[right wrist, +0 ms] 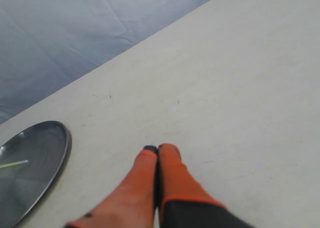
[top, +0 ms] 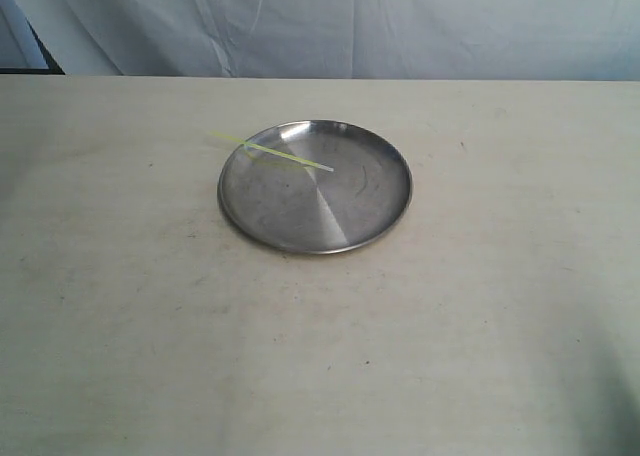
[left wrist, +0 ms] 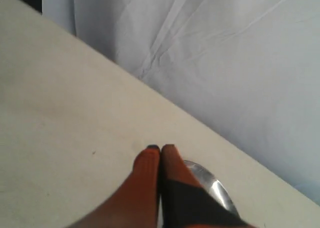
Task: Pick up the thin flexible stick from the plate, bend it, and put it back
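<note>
The round silver plate lies on the pale table near the middle of the exterior view. The thin flexible stick, pale yellow-green and straight, rests across the plate's far left part, one end poking out over the rim. Neither arm shows in the exterior view. My left gripper is shut with nothing in it, above the table, with a bit of the plate just past its fingers. My right gripper is shut and empty too, over bare table, the plate and a tip of the stick off to its side.
A grey-white cloth backdrop hangs behind the table's far edge. The table top is a pale, lightly stained surface stretching all round the plate.
</note>
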